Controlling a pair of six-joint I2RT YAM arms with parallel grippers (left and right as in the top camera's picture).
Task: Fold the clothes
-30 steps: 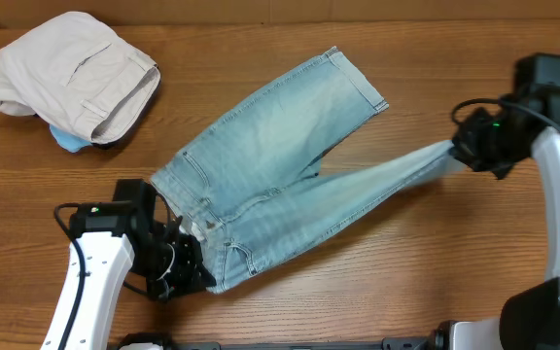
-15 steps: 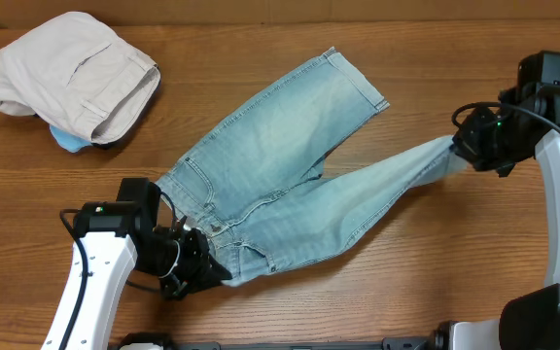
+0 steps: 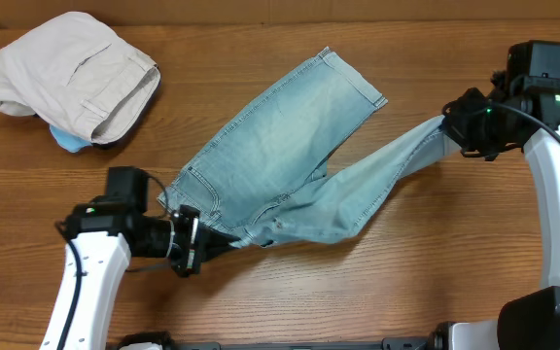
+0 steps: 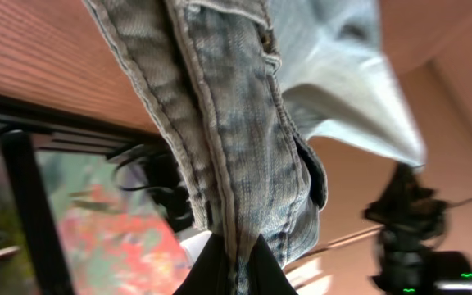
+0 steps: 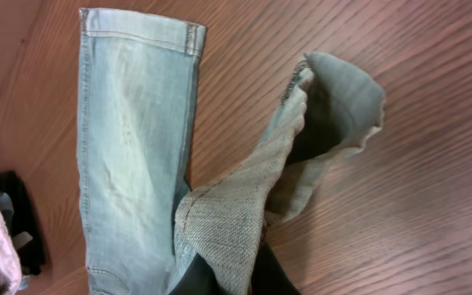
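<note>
Jeans (image 3: pixel 280 160) lay centred on worktop (image 3: pixel 406 282), free leg toward 1 o'clock | left tool (image 3: pixel 202 241) was clamped on waistband at 8 o'clock, right tool (image 3: pixel 452 129) on raised hem at 3 o'clock | risk: uneven pull could slip either thin pinch, leaving legs bunched, misaligned.

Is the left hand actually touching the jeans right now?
Touching. The left wrist view shows the left hand shut on the waistband of the jeans, denim running straight into its grip.

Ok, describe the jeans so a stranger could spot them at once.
On the wooden table, look at the middle. The jeans stretch there, waistband in the left gripper, one leg end in the right gripper. Faded light blue denim, unlike the beige trousers top left.
</note>
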